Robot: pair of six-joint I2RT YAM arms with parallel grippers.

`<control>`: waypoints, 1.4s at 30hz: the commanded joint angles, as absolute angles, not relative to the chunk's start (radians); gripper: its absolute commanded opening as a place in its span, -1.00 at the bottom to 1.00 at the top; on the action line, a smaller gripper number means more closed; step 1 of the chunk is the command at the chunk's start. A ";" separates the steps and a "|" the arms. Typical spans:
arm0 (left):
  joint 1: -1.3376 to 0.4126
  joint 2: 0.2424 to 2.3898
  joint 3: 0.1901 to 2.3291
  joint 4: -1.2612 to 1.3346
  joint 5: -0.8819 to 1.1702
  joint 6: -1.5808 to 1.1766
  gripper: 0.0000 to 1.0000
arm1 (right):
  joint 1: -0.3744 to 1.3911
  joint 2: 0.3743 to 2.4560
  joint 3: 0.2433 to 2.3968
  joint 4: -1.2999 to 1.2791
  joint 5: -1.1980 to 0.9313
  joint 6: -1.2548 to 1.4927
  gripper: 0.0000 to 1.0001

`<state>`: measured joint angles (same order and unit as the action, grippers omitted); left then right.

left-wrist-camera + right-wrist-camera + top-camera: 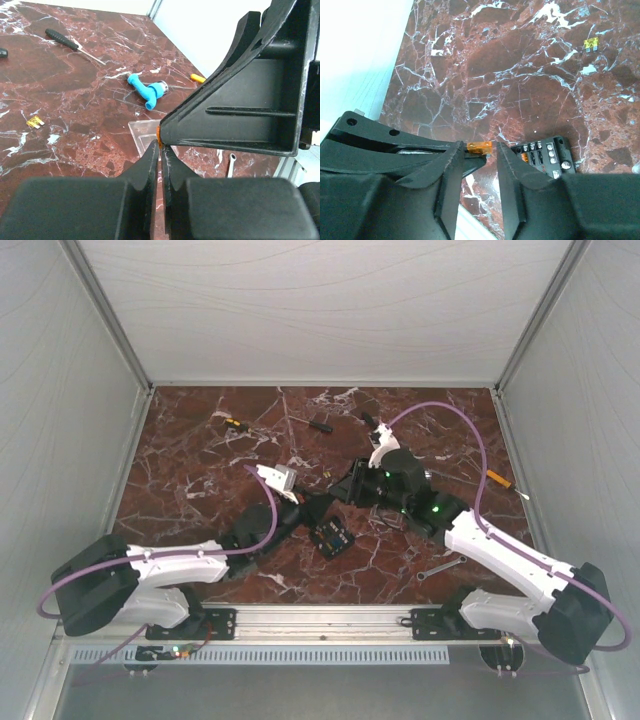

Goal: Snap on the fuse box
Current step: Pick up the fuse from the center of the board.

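The fuse box (332, 538) lies open on the marble, a black box with a few fuses in its slots, also at the lower right of the right wrist view (545, 155). Its clear square lid (142, 132) lies flat on the table just beyond my left fingertips. My left gripper (160, 146) is shut on a small orange fuse (479, 147), pinching it at the tips. My right gripper (481, 150) stands open around that same fuse, with a gap on its right side. Both grippers meet just above and left of the box (322, 504).
A blue plastic piece (145, 91) lies beyond the lid. Two black-handled screwdrivers (232, 422) (318, 424) lie at the back, an orange-handled tool (500, 480) at the right, a small wrench (440, 568) near the right arm. A loose yellow fuse (34, 121) rests on the marble.
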<state>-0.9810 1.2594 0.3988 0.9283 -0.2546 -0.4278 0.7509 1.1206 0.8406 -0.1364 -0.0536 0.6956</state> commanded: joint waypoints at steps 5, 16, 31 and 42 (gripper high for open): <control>-0.941 1.171 0.377 0.965 -0.120 -0.344 -1.00 | 0.622 1.068 0.882 -0.158 -0.275 0.442 -0.34; -0.671 1.049 0.381 0.864 0.552 -0.425 -1.00 | 0.585 1.087 1.005 -0.291 -0.643 0.087 -0.31; -0.640 1.076 0.465 0.866 0.857 -0.463 -1.00 | 0.654 1.161 1.112 -0.431 -0.839 -0.068 -0.37; -0.640 1.073 0.467 0.890 0.886 -0.488 -1.00 | 0.660 1.178 1.114 -0.449 -0.892 -0.093 -0.54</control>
